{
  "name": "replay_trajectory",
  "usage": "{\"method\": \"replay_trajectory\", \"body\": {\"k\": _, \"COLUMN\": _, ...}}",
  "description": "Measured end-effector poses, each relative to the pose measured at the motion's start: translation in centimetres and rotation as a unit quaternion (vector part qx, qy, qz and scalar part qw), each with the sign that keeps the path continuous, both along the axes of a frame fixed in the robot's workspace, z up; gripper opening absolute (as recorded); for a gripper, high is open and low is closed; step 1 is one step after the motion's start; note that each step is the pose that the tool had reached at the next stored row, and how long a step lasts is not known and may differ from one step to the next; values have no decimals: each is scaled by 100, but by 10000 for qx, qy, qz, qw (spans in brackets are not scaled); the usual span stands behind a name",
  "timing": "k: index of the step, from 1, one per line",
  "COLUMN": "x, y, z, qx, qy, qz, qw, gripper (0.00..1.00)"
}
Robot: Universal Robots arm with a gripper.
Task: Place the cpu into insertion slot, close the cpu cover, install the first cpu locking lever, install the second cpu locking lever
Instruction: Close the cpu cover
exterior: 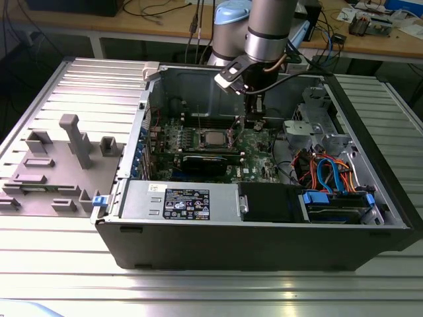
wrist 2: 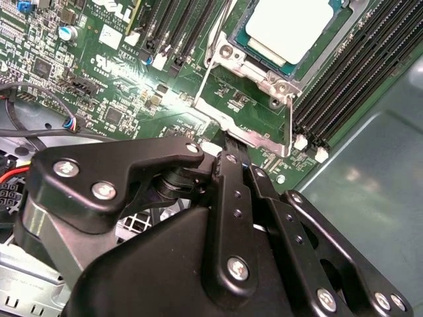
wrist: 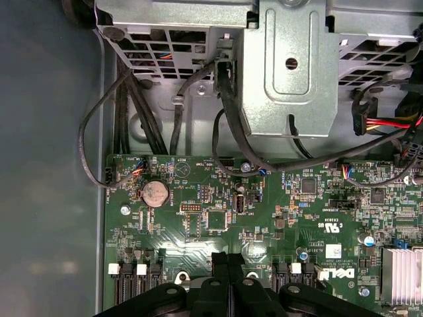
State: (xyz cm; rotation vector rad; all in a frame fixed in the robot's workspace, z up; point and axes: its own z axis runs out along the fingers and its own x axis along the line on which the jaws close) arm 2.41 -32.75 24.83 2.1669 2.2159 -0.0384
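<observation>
**Arm.** One arm (exterior: pixel 268 26) is seen in the exterior view, entering from the far side of the open computer case (exterior: pixel 264 244). Its wrist is turned straight down into the case interior.

**Gripper.** The gripper (exterior: pixel 257 124) is held low over the green motherboard (wrist: pixel 198 228), just to the exterior view's right of the cpu (exterior: pixel 213 139). In both wrist views the jaws are seen pressed together, with nothing visible between them.

**Cpu.** It is seated flat in the insertion slot (wrist 2: pixel 272 80), silver top upward, with the slot's metal rim showing around it.

**Cpu cover.** The cpu cover (wrist 2: pixel 246 129) is shown swung open, off the chip, and green board is visible through its window. In the second wrist view the gripper's tip lies at the cover's free edge. Whether the two touch cannot be told.

**Surroundings.**
- Long black memory slots (wrist 2: pixel 350 79) are ranged beside the socket.
- A black graphics card (exterior: pixel 208 162) lies on the near side of the cpu.
- A round coin battery (wrist: pixel 156 192) is mounted on the board.
- A grey metal drive cage (wrist: pixel 291 66) with black cables (wrist: pixel 132 112) is placed beyond the board's edge.

**Support.** The case is set on a ribbed metal bench (exterior: pixel 198 290). A grey fixture block (exterior: pixel 59 165) stands beside it at the exterior view's left.
</observation>
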Motion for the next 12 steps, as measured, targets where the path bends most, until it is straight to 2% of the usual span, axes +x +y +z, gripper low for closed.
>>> {"method": "replay_trajectory", "body": {"k": 12, "x": -28, "y": 0, "z": -1, "qx": 0, "qy": 0, "qz": 0, "qw": 10000, "gripper": 11}}
